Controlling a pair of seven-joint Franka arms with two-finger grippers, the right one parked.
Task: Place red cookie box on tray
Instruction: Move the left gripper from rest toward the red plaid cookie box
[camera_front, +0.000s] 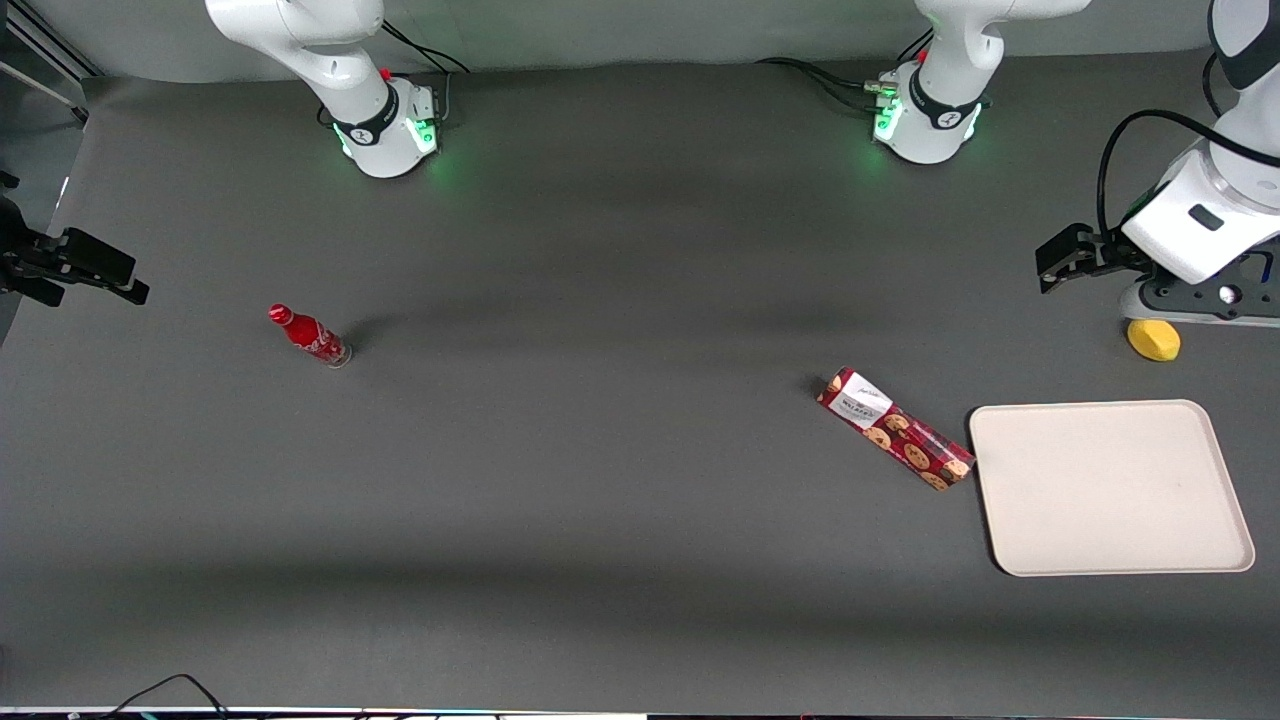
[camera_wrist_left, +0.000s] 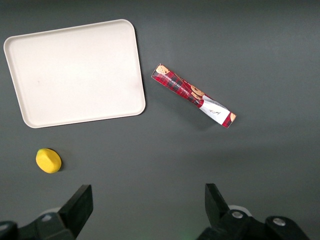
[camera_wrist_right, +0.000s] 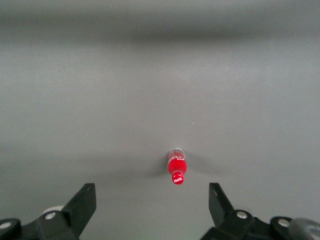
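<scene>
Front view shows the large cream-white rectangular tray (camera_front: 1110, 487) flat on the dark table, the long dark-red tartan cookie box (camera_front: 896, 428) lying just beside it, unheld. Left gripper (camera_wrist_left: 147, 210) hovers high above, fingers spread wide, empty.

The red cookie box (camera_front: 896, 428) lies flat, angled, one end just beside the bare cream tray (camera_front: 1110, 486).

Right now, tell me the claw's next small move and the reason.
Probably carry the open claw over the red cookie box and turn to span its narrow width. The box lies flat on the table, one end at the tray's edge, while the claw hangs empty near the yellow object.
</scene>
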